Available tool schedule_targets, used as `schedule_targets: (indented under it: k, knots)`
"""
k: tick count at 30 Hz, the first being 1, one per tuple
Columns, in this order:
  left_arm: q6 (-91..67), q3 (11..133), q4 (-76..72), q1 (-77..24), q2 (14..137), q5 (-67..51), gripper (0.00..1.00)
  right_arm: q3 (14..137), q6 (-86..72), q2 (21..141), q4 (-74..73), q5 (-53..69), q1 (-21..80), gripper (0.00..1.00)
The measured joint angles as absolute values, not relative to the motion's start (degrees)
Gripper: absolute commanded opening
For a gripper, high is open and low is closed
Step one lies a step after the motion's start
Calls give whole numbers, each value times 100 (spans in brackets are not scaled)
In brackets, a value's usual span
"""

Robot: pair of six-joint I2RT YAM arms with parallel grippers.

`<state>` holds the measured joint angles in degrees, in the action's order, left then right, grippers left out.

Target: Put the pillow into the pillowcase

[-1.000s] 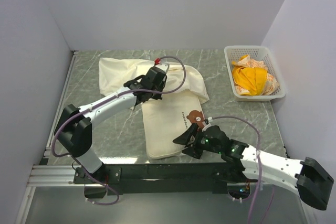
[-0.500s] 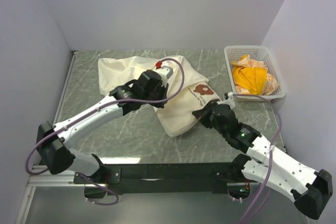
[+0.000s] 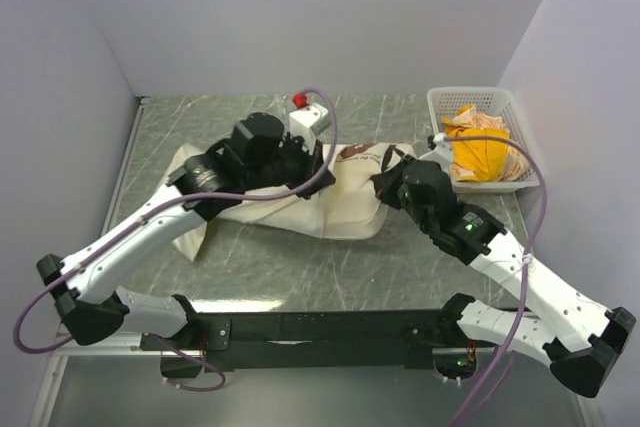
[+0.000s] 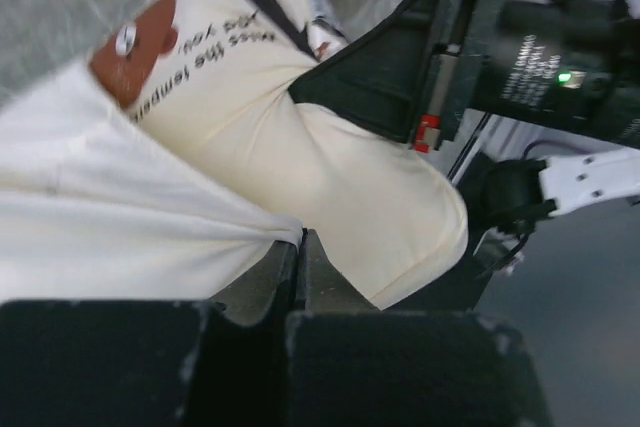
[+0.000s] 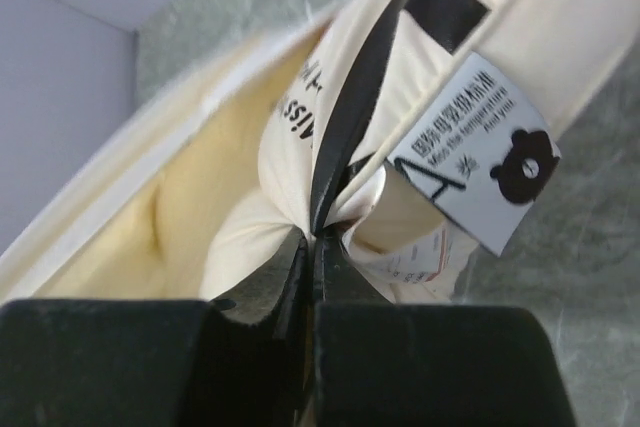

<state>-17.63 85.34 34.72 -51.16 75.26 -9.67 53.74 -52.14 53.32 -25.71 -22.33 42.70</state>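
The pillow (image 3: 350, 205) is plump and cream, with a brown bear print (image 3: 352, 153), and is held up over the middle of the table. My right gripper (image 3: 385, 180) is shut on its right edge. In the right wrist view the right gripper (image 5: 318, 232) pinches the pillow (image 5: 270, 187) by a black strap, just beside its white tags (image 5: 470, 157). The pillowcase (image 3: 198, 229), thin and limp, trails to the left. My left gripper (image 3: 310, 163) is shut on its cloth. In the left wrist view the left gripper (image 4: 298, 239) nips white pillowcase fabric (image 4: 110, 237) beside the pillow (image 4: 330, 177).
A white basket (image 3: 470, 93) holding orange-yellow cloth (image 3: 478, 150) stands at the far right, close behind my right gripper. Grey walls close in the table on the left, back and right. The arms' black base rail runs along the near edge.
My right gripper has shut on the pillow's tagged edge and carried it from the near edge up and away. My left arm has swung towards the middle with the pillowcase.
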Motion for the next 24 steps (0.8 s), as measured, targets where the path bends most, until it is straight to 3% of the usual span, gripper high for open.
schedule_targets:
  k: [5,11,18,24]
  knots:
    - [-1623,9688,3664,-5004,7411,-1026,1,6318,-4919,5301,-2692,-2386,4211,0]
    - [-1896,10573,3498,-3935,7640,-1570,1,6788,-4718,4978,-2880,-2355,3964,0]
    - [-2467,12346,3533,-3380,9494,-2298,1,6711,-4700,4825,-2875,-2425,4021,0]
    - [-2860,11764,3214,-3430,9612,-2604,1,6458,-4696,5505,-2709,-2287,4298,0]
